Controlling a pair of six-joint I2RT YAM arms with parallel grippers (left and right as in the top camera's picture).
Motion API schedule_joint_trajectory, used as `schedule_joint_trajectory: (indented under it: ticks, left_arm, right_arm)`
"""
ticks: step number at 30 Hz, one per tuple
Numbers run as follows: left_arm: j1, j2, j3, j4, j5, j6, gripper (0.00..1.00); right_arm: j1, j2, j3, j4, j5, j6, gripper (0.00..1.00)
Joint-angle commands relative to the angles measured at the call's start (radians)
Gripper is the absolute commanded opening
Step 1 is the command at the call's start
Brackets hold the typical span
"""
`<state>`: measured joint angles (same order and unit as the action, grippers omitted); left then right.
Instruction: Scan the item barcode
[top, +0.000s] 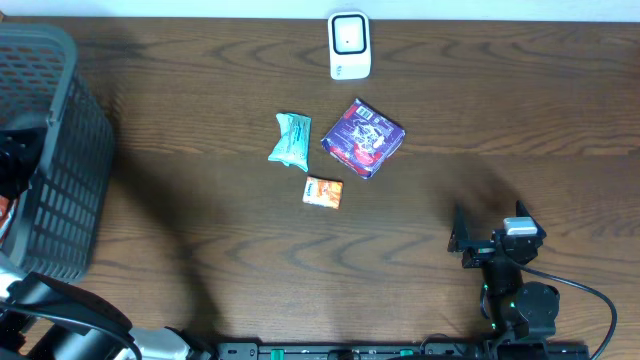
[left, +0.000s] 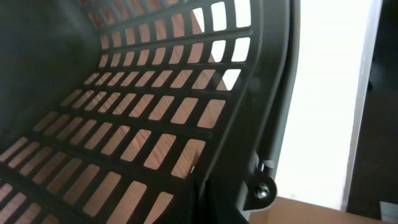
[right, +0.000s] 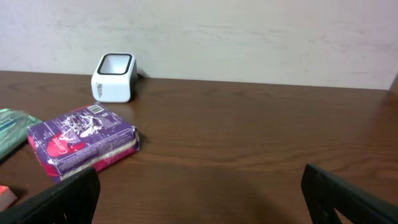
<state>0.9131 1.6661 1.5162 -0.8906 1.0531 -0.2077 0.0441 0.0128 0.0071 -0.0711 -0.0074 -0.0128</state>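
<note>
The right gripper's (right: 199, 186) fingers stand wide apart with nothing between them. The pack (right: 81, 142) and scanner (right: 114, 77) lie ahead to their left. The left gripper's fingers are together, close against the basket (left: 143, 124) mesh.

Overhead and low right wrist share scanner (top: 349, 45); left seemingly hugs basket (left: 155, 124).

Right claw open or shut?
Open: right claw, fingers wide apart at its wrist view's lower corners, nothing between them.

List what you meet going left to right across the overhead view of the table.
Grey basket → teal packet → orange packet → purple box → right gripper. White scanner omitted: it overlaps the box's span.
</note>
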Motion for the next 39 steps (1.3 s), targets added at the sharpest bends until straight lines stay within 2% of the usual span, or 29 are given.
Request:
schedule_joint_trajectory:
  ticks: [1,7,9,12,16,19,22,28,35,39]
  left_arm:
    - [-0.029,-0.011,0.001,-0.026,0.035,-0.012,0.07]
    - [-0.03,-0.015,0.001,-0.047,0.034,-0.021,0.07]
    - [-0.028,-0.02,0.001,-0.031,-0.013,-0.074,0.07]
    - [-0.026,-0.041,0.001,-0.012,-0.156,-0.171,0.07]
    - [-0.012,-0.116,0.001,0.017,-0.429,-0.267,0.07]
    - [-0.002,-0.191,0.001,0.017,-0.586,-0.281,0.07]
    - [-0.003,-0.249,0.001,0.003,-0.656,-0.281,0.07]
    - [-0.019,-0.276,-0.008,-0.165,-0.9,-0.288,0.07]
    - [-0.04,-0.238,-0.027,-0.257,-0.898,-0.284,0.07]
    - [-0.04,-0.245,-0.027,-0.272,-0.789,-0.284,0.07]
  right_arm:
    - [-0.007,-0.002,-0.002,-0.004,-0.005,-0.011,0.99]
    - [-0.007,-0.002,-0.002,-0.004,-0.005,-0.011,0.99]
    - [-0.007,-0.002,-0.002,-0.004,-0.005,-0.011,0.99]
    - [-0.007,-0.002,-0.002,-0.004,-0.005,-0.011,0.99]
    - [-0.007,-0.002,-0.002,-0.004,-0.005,-0.011,0.99]
    - [-0.007,-0.002,-0.002,-0.004,-0.005,-0.011,0.99]
    - [-0.007,-0.002,-0.002,-0.004,-0.005,-0.011,0.99]
    - [-0.007,-0.002,-0.002,-0.004,-0.005,-0.011,0.99]
    - [-0.007,-0.002,-0.002,-0.004,-0.005,-0.011,0.99]
    - [-0.007,-0.002,-0.002,-0.004,-0.005,-0.011,0.99]
